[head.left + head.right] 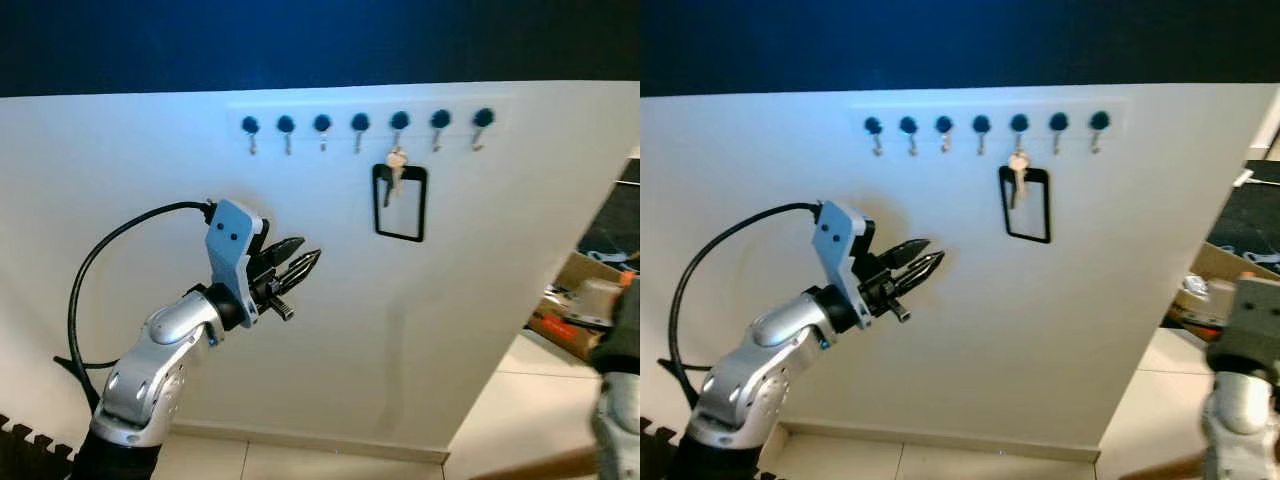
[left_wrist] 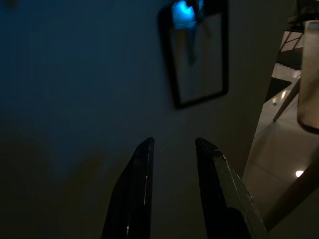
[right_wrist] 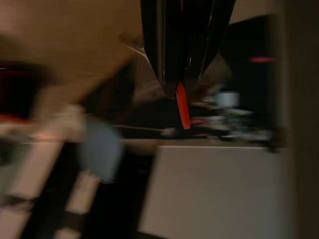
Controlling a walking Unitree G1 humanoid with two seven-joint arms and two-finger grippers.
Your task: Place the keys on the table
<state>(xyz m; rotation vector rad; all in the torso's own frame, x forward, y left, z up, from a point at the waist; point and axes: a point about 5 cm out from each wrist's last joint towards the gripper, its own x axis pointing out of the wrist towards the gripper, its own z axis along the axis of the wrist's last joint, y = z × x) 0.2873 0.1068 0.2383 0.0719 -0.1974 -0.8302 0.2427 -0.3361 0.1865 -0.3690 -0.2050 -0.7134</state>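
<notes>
The keys [image 1: 397, 168] are a silver key on a black loop [image 1: 400, 235], hanging from one hook of a rail on the white wall. My left gripper [image 1: 300, 266] is raised in front of the wall, lower and to the left of the keys and well apart from them. It is open with nothing between its fingers. In the left wrist view its fingertips [image 2: 148, 145] point up toward the keys' black loop [image 2: 199, 97]. My right arm [image 1: 1240, 400] is moving quickly at the lower right. Its gripper [image 3: 174, 92] looks shut in a blurred view, with a thin red strip [image 3: 183, 107] just past its tips.
The rail [image 1: 365, 122] carries several blue-knobbed hooks, the others bare. The wall ends on the right, where a cardboard box of clutter [image 1: 585, 290] stands on a pale tiled floor [image 1: 520, 400]. A black mat edge [image 1: 20, 440] lies at the lower left.
</notes>
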